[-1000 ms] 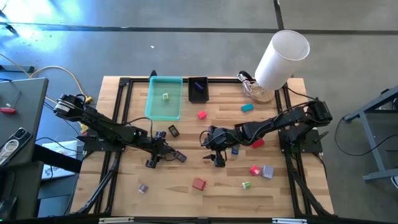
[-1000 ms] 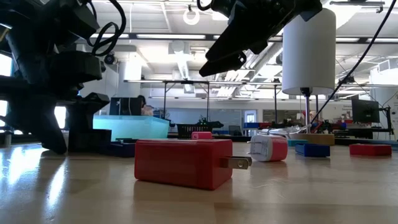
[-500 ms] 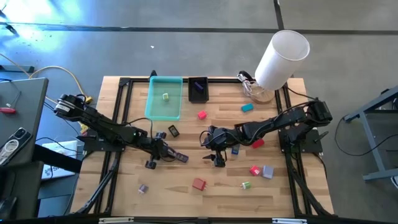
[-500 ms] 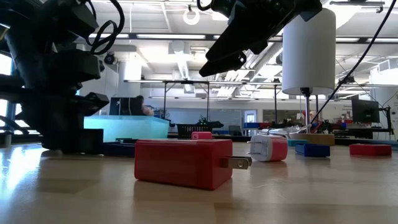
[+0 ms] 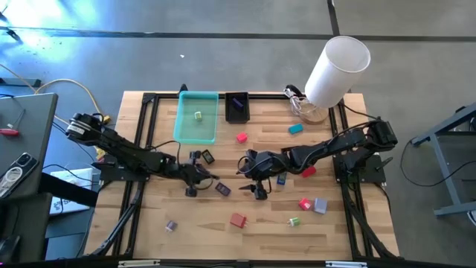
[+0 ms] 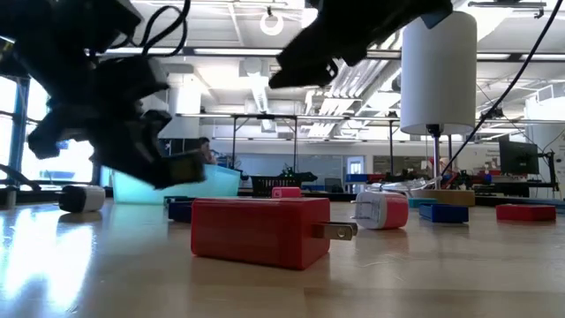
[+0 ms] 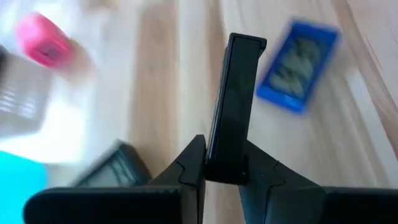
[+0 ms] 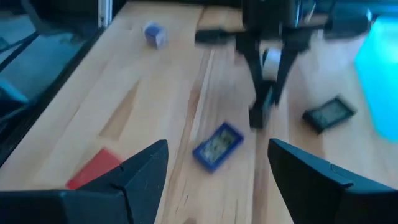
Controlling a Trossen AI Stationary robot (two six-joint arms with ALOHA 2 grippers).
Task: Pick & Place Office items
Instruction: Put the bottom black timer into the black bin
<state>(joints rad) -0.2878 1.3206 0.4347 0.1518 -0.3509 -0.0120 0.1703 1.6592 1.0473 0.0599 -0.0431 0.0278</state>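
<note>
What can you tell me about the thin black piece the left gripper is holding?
The thin black piece is a flat, dark slab with a matte look, seen edge-on in the left wrist view. The left gripper is shut on its lower end, one finger against each broad face, so it stands out straight beyond the fingertips. In the right wrist view it hangs clear above the wooden table, with a blue card-like item lying on the wood close by it.
</note>
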